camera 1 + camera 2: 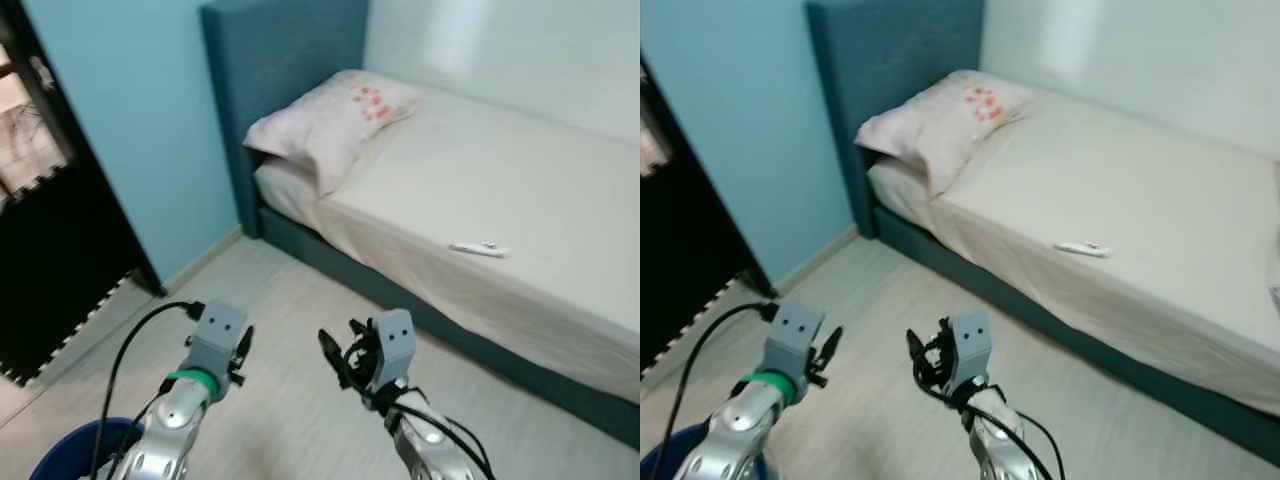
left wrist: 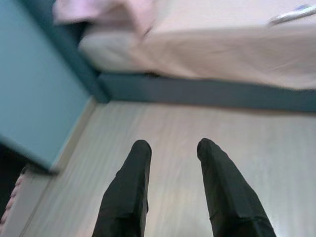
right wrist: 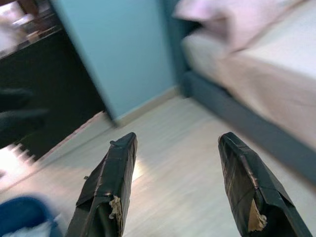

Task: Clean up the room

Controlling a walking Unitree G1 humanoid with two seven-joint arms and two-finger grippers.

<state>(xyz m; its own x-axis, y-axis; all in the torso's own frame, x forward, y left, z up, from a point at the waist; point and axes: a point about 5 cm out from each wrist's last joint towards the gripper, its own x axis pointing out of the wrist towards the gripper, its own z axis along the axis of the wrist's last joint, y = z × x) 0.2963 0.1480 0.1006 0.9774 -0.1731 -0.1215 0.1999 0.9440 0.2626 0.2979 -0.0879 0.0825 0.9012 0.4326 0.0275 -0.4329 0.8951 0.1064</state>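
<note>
A small white object (image 1: 479, 249) lies on the cream sheet of the bed (image 1: 560, 190), near its front edge, and it also shows as the white object (image 2: 291, 14) in the left wrist view. A pink pillow (image 1: 330, 115) rests at the head of the bed. Both arms are held low over the pale wood floor, well short of the bed. My left gripper (image 2: 170, 145) is open with nothing between its fingers. My right gripper (image 3: 177, 140) is also open and empty, pointing towards the blue wall.
A blue bucket (image 1: 75, 450) stands on the floor by my left arm, with something white inside the bucket (image 3: 19, 217). A dark doorway (image 1: 50, 250) with a foam mat edge lies to the left. The teal headboard (image 1: 280, 60) meets the blue wall.
</note>
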